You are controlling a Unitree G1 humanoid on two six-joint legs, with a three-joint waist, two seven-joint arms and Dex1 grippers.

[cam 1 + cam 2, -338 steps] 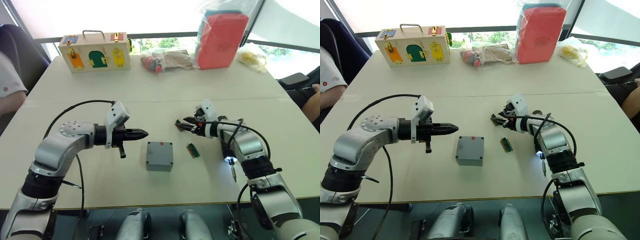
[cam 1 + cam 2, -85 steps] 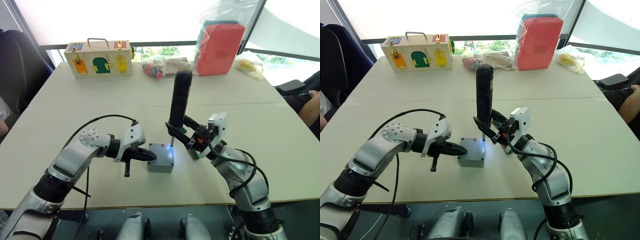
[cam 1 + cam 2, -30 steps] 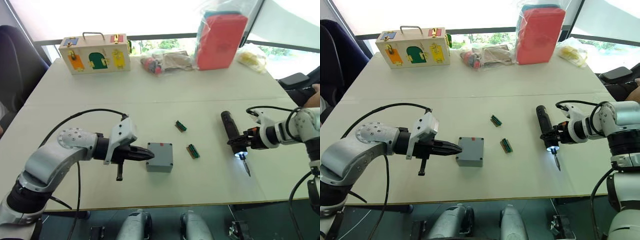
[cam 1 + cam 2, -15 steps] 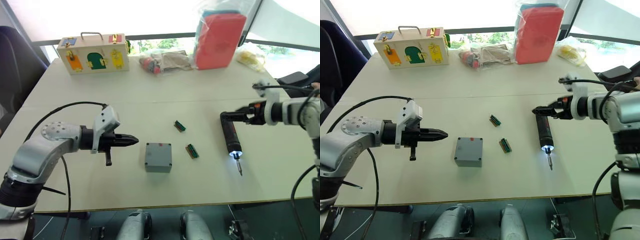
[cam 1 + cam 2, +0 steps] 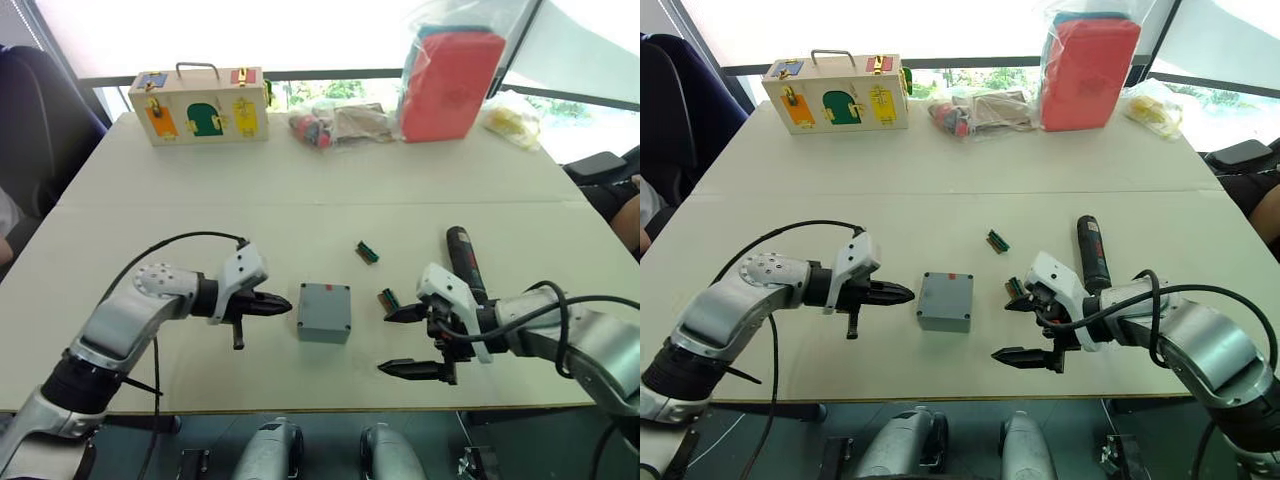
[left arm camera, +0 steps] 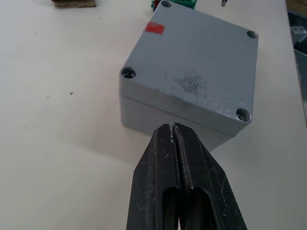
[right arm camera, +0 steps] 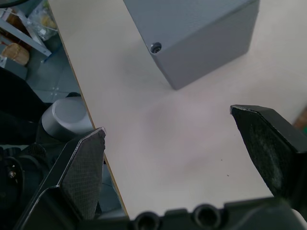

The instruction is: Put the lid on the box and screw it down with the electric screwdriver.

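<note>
Both arms are clad in rounded silver-grey metal shells joined by black ribbed joints, and a round screw-dotted cap is seen on the left arm. Black cables are looped alongside. White angular wrist housings are followed by tapered matt-black textured fingers (image 6: pixel 184 191).

Grey box (image 5: pixel 324 311) w/ red mark; black screwdriver (image 5: pixel 461 258), maybe red markings.

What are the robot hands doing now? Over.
Left hand shut, beside small grey plastic box. Right hand open, empty. Slim black electric screwdriver lying on table.
</note>
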